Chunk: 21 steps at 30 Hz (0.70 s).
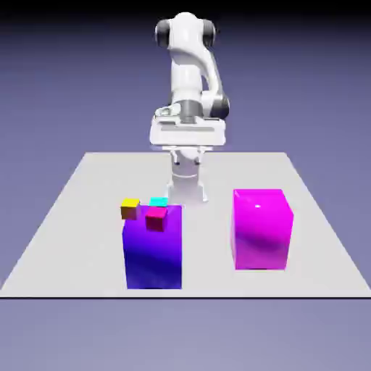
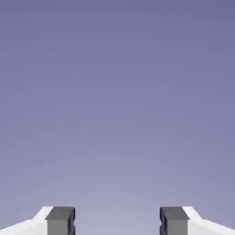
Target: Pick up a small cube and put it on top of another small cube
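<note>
Tabletop: a flat, pale grey slab with a plain matte surface and a thin dark front edge, across the lower half of the exterior view.
Blue-purple block: a large, smooth upright box with a glossy sheen, left of centre in the lower half.
Magenta block: a large, shiny box with softly rounded edges and a small bright highlight, right of centre in the lower half.
Small cubes: yellow cube, cyan cube and crimson cube, all plain and sharp-edged, grouped around the blue-purple block's upper edge in the picture; their exact support is unclear.
Task's small cube: a sky-blue one distinct from the cyan cube cannot be made out, so its place cannot be told.
Arm: glossy white rounded links with dark joint caps, upper middle, folded with its elbow high and its wide hand well above the tabletop.
Gripper: fingers stand wide apart, with only backdrop visible between them.
Hand view alone: squared grey fingertips with dark upper faces on white mounts, lower left and lower right, against smooth blue-violet backdrop.
Exterior view alone: the blocks, cubes, tabletop and the arm's whole pose.
</note>
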{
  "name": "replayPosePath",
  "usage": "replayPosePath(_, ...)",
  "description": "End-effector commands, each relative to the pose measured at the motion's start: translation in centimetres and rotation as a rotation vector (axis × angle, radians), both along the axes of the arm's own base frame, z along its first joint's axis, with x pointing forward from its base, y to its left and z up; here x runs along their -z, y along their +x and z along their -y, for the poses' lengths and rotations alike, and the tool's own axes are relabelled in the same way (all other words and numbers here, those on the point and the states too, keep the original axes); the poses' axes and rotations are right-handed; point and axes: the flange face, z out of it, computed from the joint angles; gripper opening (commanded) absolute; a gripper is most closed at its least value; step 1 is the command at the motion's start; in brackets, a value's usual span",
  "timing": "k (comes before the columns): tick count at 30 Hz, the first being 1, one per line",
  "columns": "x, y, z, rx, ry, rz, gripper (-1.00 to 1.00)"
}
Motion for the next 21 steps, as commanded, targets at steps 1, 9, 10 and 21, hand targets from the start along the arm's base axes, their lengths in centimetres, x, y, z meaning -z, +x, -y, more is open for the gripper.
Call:
replayPosePath(1, 0.6, 0.3, 1.9, 0.029, 0.009, -0.031, 0.0)
replayPosePath(9, 6.4, -1.3, 17.3, 0.253, 0.1, -0.269, 0.0)
replayPosePath(10, 6.9, -1.9, 18.9, 0.28, 0.121, -0.287, 0.0)
replayPosePath(21, 24.2, -10.1, 12.5, -0.234, -0.118, -0.887, 0.0)
